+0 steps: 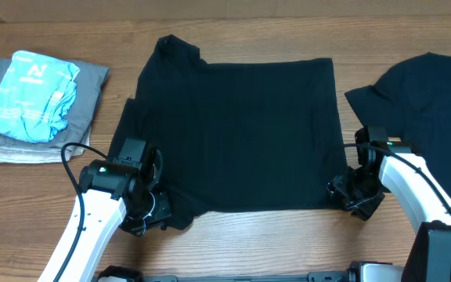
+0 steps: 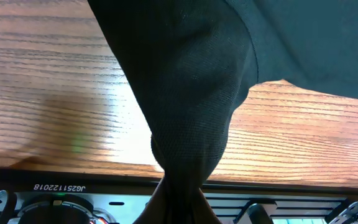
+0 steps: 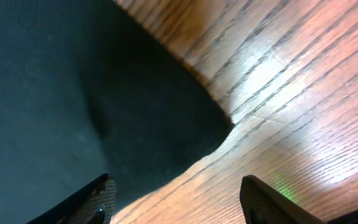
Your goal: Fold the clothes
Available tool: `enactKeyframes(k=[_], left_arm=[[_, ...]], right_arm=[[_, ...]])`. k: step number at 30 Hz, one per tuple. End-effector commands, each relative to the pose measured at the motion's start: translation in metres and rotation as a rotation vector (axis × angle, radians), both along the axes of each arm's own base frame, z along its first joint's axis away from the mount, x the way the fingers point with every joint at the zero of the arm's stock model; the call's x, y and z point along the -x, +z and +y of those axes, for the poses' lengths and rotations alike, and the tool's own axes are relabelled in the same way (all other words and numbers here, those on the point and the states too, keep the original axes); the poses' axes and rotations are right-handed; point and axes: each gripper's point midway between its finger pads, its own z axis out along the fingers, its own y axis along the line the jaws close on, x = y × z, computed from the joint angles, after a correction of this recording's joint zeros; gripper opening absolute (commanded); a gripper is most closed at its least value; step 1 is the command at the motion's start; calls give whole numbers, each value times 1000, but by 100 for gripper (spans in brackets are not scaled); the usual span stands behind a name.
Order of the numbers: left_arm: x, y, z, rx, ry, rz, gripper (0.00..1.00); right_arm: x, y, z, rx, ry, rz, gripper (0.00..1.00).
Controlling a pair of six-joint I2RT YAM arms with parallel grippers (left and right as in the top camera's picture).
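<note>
One T-shirt [image 1: 233, 133] spread overhead, left gripper [image 1: 153, 208] pinching it — right gripper [image 3: 179, 202] agape

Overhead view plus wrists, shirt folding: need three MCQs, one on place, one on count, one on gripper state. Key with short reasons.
1. Where does the folded stack with the light-blue garment on top lie?
A. far left
B. far right
C. in the middle

2. How many black shirts show overhead?
A. one
B. two
C. four

3. What is the left gripper doing?
A. hanging open above bare wood
B. shut on the centre shirt at its near-left corner
C. resting on the stack

Key:
1 A, it sits left of the centre shirt.
2 B, the centre one plus the second shirt at the right.
3 B, the left wrist view shows black fabric bunched into the jaws.
</note>
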Motion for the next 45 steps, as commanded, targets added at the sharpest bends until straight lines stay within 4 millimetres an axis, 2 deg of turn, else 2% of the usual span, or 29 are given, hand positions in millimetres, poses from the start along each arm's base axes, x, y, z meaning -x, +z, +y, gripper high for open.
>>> enactKeyframes(k=[1,6,11,16,21,25,35,40,45], left_arm=[[0,1,-2,19,-14,-9,4],[0,1,-2,18,-14,-8,4],[0,1,-2,18,-15,-8,4],[0,1,-2,18,-17,-8,4],[1,1,-1,17,-17,-4,4],[1,1,-1,17,-17,-4,4],[1,0,3,-9,-18,-7,4],[1,0,3,-9,-18,-7,4],[1,0,3,-9,-18,-7,4]], right_arm=[[0,-3,-7,34,-30,5,68],[-1,-9,-7,33,-30,19,67],[2,-24,-6,29,-30,46,67],[0,-33,-13,66,-65,22,61],[0,-33,-17,67,-73,20,61],[0,-33,-23,61,-78,20,57],[4,-32,-36,-39,-92,8,68],[3,-31,-35,-78,-79,-4,65],[1,-31,-32,-100,-71,-16,68]])
